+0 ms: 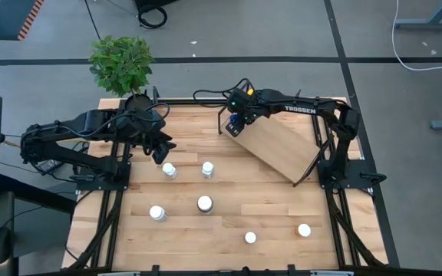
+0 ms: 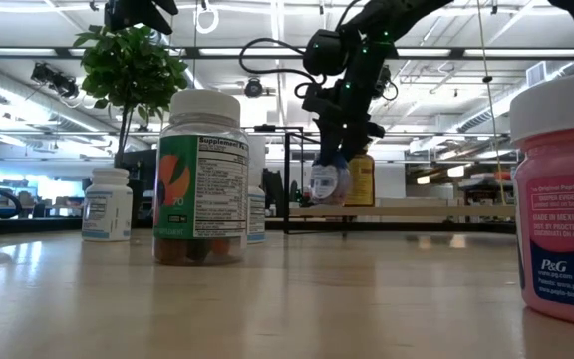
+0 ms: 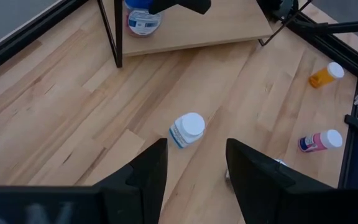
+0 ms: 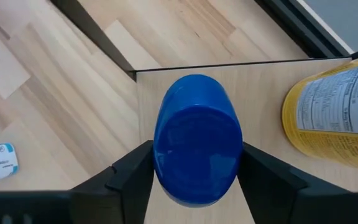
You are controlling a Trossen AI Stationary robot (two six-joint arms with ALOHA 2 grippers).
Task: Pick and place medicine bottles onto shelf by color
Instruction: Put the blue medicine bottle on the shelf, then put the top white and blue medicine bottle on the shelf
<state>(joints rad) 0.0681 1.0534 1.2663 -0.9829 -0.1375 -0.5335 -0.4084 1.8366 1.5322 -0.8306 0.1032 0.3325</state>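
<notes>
My right gripper [image 4: 197, 186] is shut on a blue-capped medicine bottle [image 4: 197, 146] over the far-left corner of the tilted light-wood shelf [image 1: 278, 146]. An amber bottle [image 4: 334, 118] stands on the shelf board beside it. My left gripper [image 3: 194, 180] is open and hovers above the table's left part, near a white-capped bottle [image 3: 187, 129] standing on the tabletop. Several more bottles stand on the table: white-capped ones [image 1: 207, 169], [image 1: 156, 212], a dark-bodied one [image 1: 205, 203], a pink one [image 3: 319, 141] and an orange one [image 3: 325, 74]. My right gripper pinches the blue-capped bottle between its two fingers [image 4: 129, 180], one on each side of the body just under the cap [image 4: 166, 168], coming from above and pointing down. The bottle stays upright, its base [image 2: 329, 199] at the shelf board; whether it rests there, I cannot tell.
A potted plant [image 1: 121, 65] stands at the far-left corner of the table. The shelf's black wire legs [image 3: 110, 37] stand on the wood. Open tabletop lies between the scattered bottles and along the near edge [image 1: 229, 257].
</notes>
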